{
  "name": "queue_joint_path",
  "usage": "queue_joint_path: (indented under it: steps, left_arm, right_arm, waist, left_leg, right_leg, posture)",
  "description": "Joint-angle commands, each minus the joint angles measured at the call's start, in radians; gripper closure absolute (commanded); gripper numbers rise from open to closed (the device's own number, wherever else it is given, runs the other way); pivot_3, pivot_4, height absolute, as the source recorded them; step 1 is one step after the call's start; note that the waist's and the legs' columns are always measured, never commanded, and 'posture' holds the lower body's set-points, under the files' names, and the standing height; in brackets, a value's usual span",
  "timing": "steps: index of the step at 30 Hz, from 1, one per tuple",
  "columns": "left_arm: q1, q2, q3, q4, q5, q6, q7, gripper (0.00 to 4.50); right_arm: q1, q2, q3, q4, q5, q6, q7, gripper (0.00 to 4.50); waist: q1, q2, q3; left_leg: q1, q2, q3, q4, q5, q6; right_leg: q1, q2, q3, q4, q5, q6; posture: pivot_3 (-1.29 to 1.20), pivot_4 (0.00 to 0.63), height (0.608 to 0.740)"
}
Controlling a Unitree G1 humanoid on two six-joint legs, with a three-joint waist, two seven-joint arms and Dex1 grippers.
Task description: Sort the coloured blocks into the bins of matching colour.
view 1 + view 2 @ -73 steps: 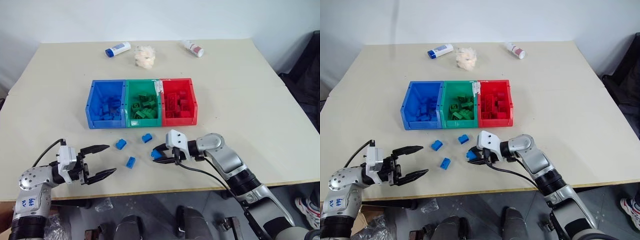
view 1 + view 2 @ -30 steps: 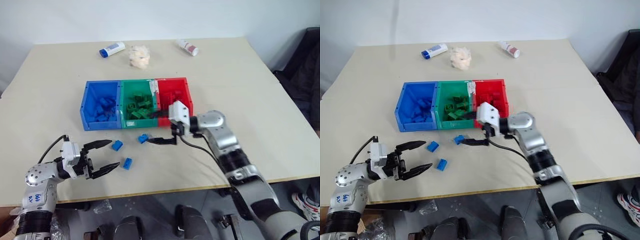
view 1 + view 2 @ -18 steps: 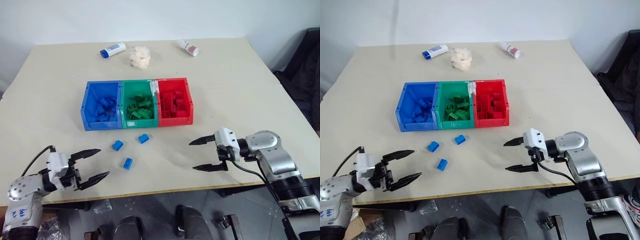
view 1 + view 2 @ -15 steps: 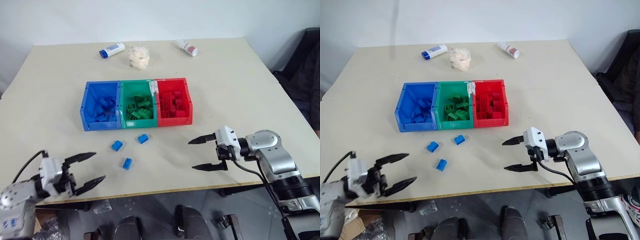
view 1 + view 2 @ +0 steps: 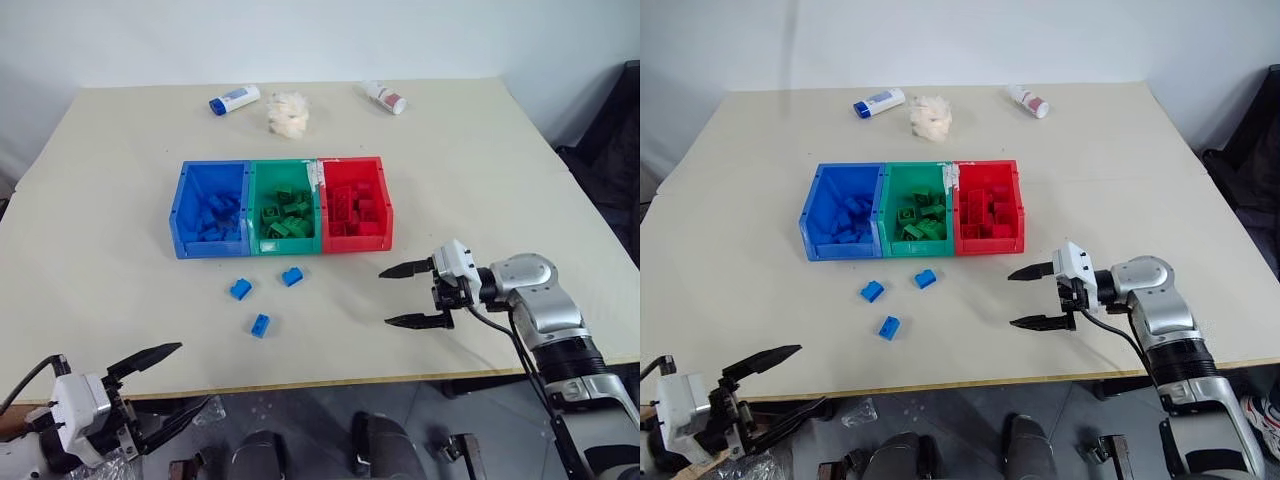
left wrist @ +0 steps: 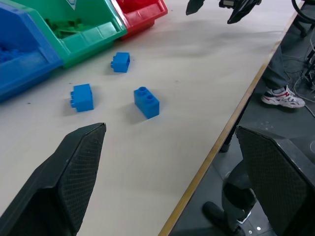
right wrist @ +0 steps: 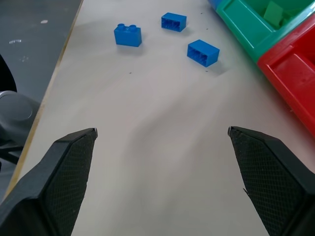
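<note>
Both sets of fingers are spread wide with nothing in them: the right gripper (image 5: 412, 295) hangs over bare counter (image 5: 480, 180) near the red bin (image 5: 356, 206), the left gripper (image 5: 160, 385) off the counter's near edge. Three blue blocks (image 5: 240, 289) (image 5: 292, 276) (image 5: 260, 324) lie loose just in front of the blue bin (image 5: 212, 208) and green bin (image 5: 284, 208).

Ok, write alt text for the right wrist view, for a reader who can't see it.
Three small blue blocks lie loose on a beige table, beside the green bin and the red bin that adjoins it. The right tool is open and empty, its two black fingers spread wide over bare tabletop short of the blocks.
</note>
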State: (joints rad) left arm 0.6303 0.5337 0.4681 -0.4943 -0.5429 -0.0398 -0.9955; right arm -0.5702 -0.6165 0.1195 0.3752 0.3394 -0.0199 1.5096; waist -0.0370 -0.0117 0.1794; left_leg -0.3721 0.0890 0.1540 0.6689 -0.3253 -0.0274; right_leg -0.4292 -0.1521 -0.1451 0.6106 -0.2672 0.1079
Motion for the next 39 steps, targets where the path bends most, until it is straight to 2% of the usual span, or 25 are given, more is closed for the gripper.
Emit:
queue_joint_path:
  steps: [1,5,10,16,19,25,32,39]
  left_arm:
    - [-0.043,-0.005,-0.102,-0.079,0.073,0.052,0.087,0.0]
    - [-0.205,-0.022,-0.241,-0.095,0.15,0.138,0.209,0.0]
    - [-0.355,-0.066,-0.345,-0.036,0.242,0.213,0.347,0.0]
    - [-0.43,-0.049,-0.431,0.023,0.289,0.273,0.353,0.0]
    - [-0.444,-0.017,-0.443,0.048,0.293,0.255,0.317,0.56]
    - [-0.459,0.023,-0.447,0.089,0.325,0.223,0.307,2.42]
    - [-0.501,0.022,-0.431,0.09,0.28,0.197,0.285,4.49]
    - [-0.598,0.024,-0.363,0.052,0.219,0.258,0.318,4.49]
  right_arm:
    - [-0.021,0.007,-0.019,0.018,0.007,-0.037,0.024,0.04]
    - [-0.012,0.011,-0.024,0.021,0.004,-0.045,0.006,0.04]
    - [0.017,0.016,-0.032,-0.005,0.0,-0.042,-0.031,0.04]
    - [0.066,0.021,-0.041,-0.063,0.005,-0.036,-0.076,0.04]
    - [0.087,0.021,-0.045,-0.098,0.006,-0.025,-0.107,0.0]
    - [0.122,0.013,-0.049,-0.171,0.017,0.0,-0.149,0.0]
    - [0.146,0.007,-0.062,-0.214,0.022,0.017,-0.178,0.0]
    - [0.156,0.011,-0.081,-0.212,0.02,0.008,-0.19,0.0]
  waist:
    - [0.002,0.0,0.0]
    - [0.012,0.001,0.0]
    - [0.008,0.003,-0.001]
    - [0.009,0.002,-0.001]
    - [0.009,0.002,-0.001]
    - [0.01,0.003,-0.001]
    - [0.011,0.003,-0.001]
    - [0.011,0.003,-0.001]
  left_leg:
    - [0.0,0.0,0.0,0.0,0.0,0.0]
    - [0.0,0.0,0.0,0.002,0.0,0.0]
    - [0.0,0.001,0.0,0.004,0.0,0.0]
    - [0.0,0.001,0.001,0.005,-0.001,0.0]
    - [0.0,0.002,0.0,0.006,-0.001,0.0]
    - [0.0,0.002,0.0,0.008,-0.002,0.0]
    - [0.0,0.002,0.0,0.009,-0.002,0.0]
    - [0.0,0.002,0.0,0.01,-0.002,0.0]
  right_leg:
    - [0.0,0.0,0.0,0.0,0.0,0.0]
    - [0.001,0.0,0.0,0.001,0.0,0.0]
    - [0.001,0.001,0.0,0.004,0.001,0.0]
    - [0.0,0.001,0.001,0.007,0.001,0.0]
    - [0.0,0.001,0.001,0.006,0.001,0.0]
    - [0.001,0.001,0.001,0.006,0.001,-0.001]
    - [0.0,0.001,0.001,0.006,0.001,-0.001]
    - [0.0,0.002,0.001,0.007,0.001,0.0]
  posture:
    - [0.0,0.15,0.74]
    - [0.0,0.15,0.74]
    - [0.0,0.15,0.74]
    - [0.0,0.15,0.74]
    - [0.0,0.15,0.74]
    - [0.0,0.15,0.74]
    - [0.0,0.15,0.74]
    - [0.0,0.15,0.74]
